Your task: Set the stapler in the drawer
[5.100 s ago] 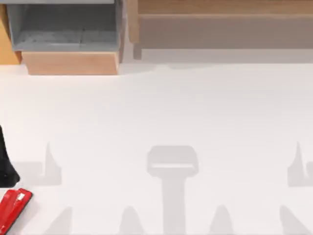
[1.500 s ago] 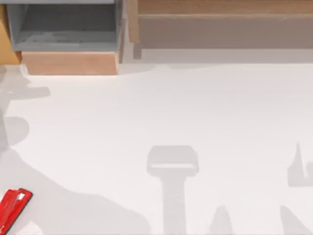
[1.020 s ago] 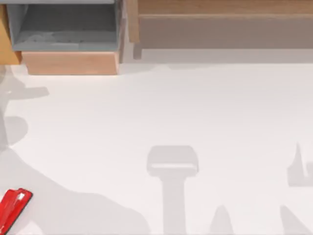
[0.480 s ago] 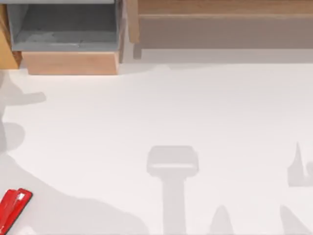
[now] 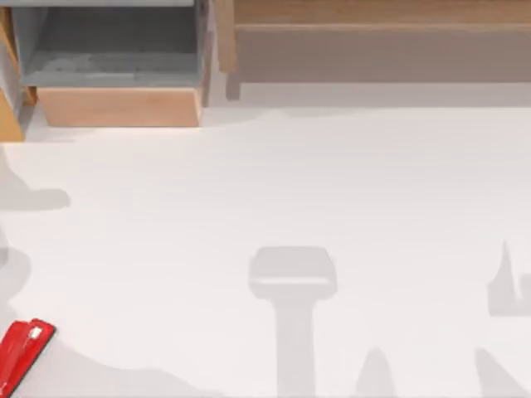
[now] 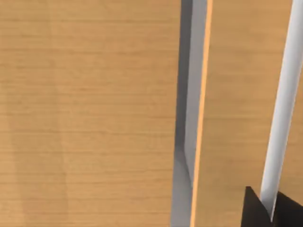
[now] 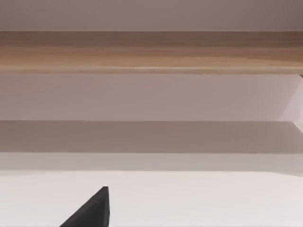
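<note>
The red stapler (image 5: 21, 355) lies at the table's near left corner, partly cut off by the top view's edge, with its white mark toward the far end. The drawer (image 5: 120, 106) stands partly pulled out at the back left edge, its tan front panel facing the table. In the left wrist view a dark part of my left gripper (image 6: 265, 213) sits close against tan wooden panels (image 6: 90, 113) with a grey slot between them. A dark tip of my right gripper (image 7: 92, 213) hangs over the white table, facing the shelf.
A long wooden shelf (image 5: 373, 33) runs along the back right, also visible as the shelf (image 7: 151, 52) in the right wrist view. An open grey compartment stands right of the drawer. White tabletop (image 5: 274, 191) stretches between stapler and drawer.
The left arm's shadow over the table's left side has shrunk and slid toward the near edge. The stapler has not moved, but the drawer has slid out.
</note>
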`<state>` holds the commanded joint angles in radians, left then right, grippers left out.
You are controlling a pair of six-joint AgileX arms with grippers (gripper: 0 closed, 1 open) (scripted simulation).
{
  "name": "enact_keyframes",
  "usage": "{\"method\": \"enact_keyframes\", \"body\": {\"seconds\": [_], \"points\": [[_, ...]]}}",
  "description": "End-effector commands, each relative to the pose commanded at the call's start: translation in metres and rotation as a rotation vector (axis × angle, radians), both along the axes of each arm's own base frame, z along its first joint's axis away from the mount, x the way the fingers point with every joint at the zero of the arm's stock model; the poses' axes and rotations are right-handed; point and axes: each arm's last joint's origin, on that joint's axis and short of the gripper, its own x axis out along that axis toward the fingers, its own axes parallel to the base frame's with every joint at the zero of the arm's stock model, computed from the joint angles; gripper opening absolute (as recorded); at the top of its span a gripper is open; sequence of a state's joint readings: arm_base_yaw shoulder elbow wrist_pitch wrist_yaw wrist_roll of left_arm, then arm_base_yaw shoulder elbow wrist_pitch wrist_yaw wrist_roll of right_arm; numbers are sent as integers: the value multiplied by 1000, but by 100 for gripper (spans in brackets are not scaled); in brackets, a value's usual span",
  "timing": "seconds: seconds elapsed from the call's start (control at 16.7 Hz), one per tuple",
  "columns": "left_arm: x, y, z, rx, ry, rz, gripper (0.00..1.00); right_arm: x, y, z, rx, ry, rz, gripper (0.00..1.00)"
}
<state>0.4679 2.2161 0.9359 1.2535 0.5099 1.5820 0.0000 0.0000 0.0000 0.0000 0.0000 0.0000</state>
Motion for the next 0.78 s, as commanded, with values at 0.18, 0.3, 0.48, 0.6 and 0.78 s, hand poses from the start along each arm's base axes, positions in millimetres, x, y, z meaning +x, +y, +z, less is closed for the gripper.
{"method": "enact_keyframes", "body": {"seconds": [0.18,0.3,0.48,0.6,0.78], "points": [[0,0,-1,-2,4,2,0,0,0,0,0,0,0,100],[-10,2,-1,-1,1,7,0,0,0,0,0,0,0,100],[-35,2,-3,-6,10,3,0,0,0,0,0,0,0,100],[-53,1,-3,-6,11,1,0,0,0,0,0,0,0,100],[-62,1,-2,-3,6,0,0,0,0,0,0,0,0,100]]}}
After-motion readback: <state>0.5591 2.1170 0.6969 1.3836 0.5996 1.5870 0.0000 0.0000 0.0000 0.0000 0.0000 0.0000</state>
